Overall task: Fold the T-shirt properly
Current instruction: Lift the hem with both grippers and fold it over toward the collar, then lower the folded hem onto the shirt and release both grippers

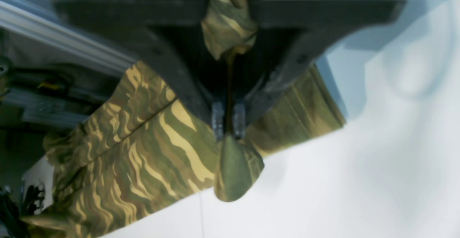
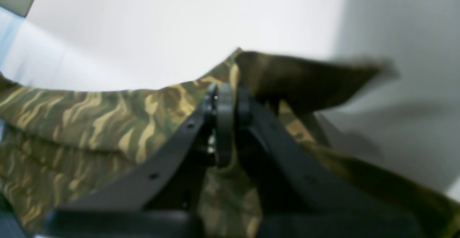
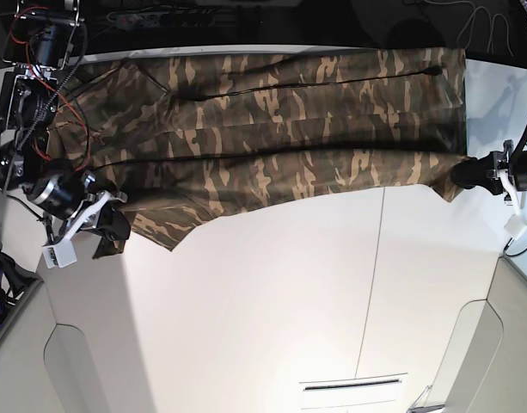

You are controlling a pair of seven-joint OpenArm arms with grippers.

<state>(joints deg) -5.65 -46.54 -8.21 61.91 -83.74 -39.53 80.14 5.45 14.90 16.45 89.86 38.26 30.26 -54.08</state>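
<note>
Camouflage cloth of the T-shirt [image 3: 272,120] lay stretched in a long band across the far part of the white table [image 3: 272,292], its near edge running from one arm to the other. The left gripper [image 1: 228,132] was clamped on a fold of the shirt at that edge, on the base view's right; its jaws stood pressed together with a rounded flap of fabric sticking out beyond the tips and more cloth bunched up between the fingers [image 1: 218,117]. The right gripper [image 2: 224,97] had its jaws closed on the shirt at the base view's left, near the sleeve end, with a dark flap of cloth standing up just past the tips. Between the two grips the fabric showed lengthwise creases and a seam line.
</note>
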